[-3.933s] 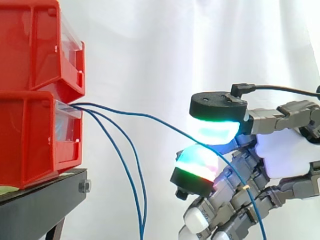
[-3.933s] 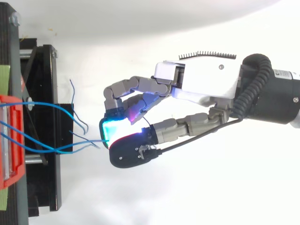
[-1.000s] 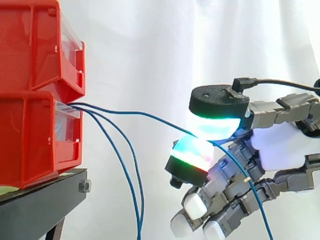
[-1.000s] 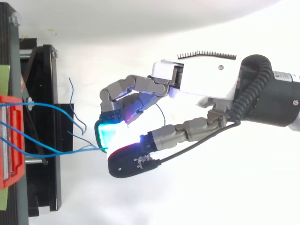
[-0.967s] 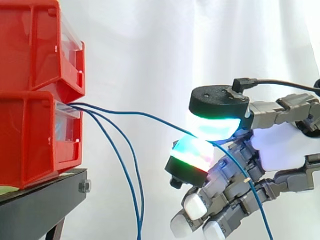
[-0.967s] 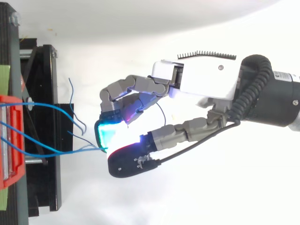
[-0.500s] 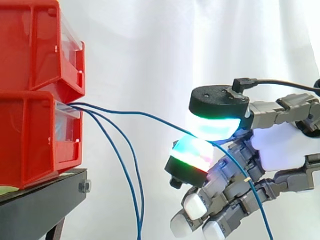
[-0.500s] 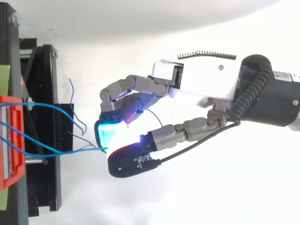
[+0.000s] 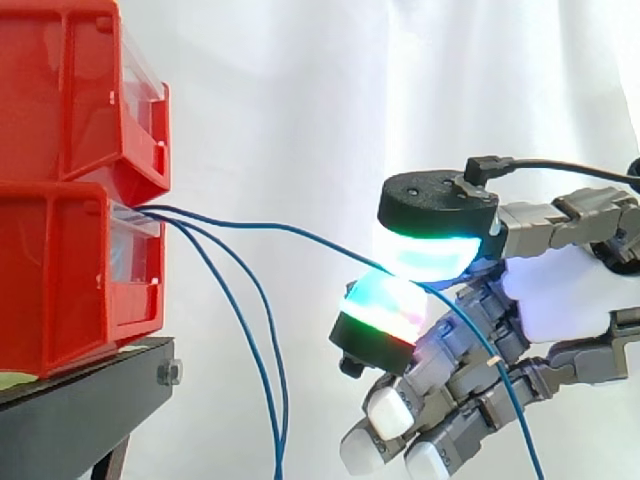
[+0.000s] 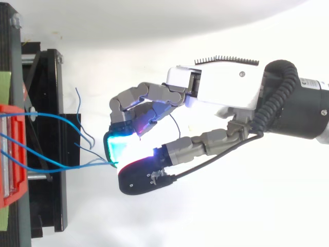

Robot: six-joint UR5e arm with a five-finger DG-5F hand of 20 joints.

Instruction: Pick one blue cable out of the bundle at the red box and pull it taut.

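Observation:
Two stacked red bins (image 9: 70, 270) stand on a black stand (image 9: 80, 400) at the left. Three blue cables leave the lower bin's front. One blue cable (image 9: 290, 236) arcs right and passes between two glowing pads (image 9: 430, 258) of my hand (image 9: 560, 290), then drops in front of the curled fingers to the lower right. The other two cables (image 9: 245, 330) hang down beside the stand. From above, my hand (image 10: 221, 92) reaches in from the right, thumb and finger pinched on the cable (image 10: 67, 167) just off the stand's edge. The held cable still sags in a shallow curve.
A white curtain backs the side view. Seen from above, the red bin (image 10: 7, 154) sits at the left edge on the black stand (image 10: 51, 103), with loose blue cable ends over the stand and white floor under my hand.
Compared with 3.9 s ago my hand has shifted a little left and up with the cable between its pads. Over the last second nothing has visibly moved.

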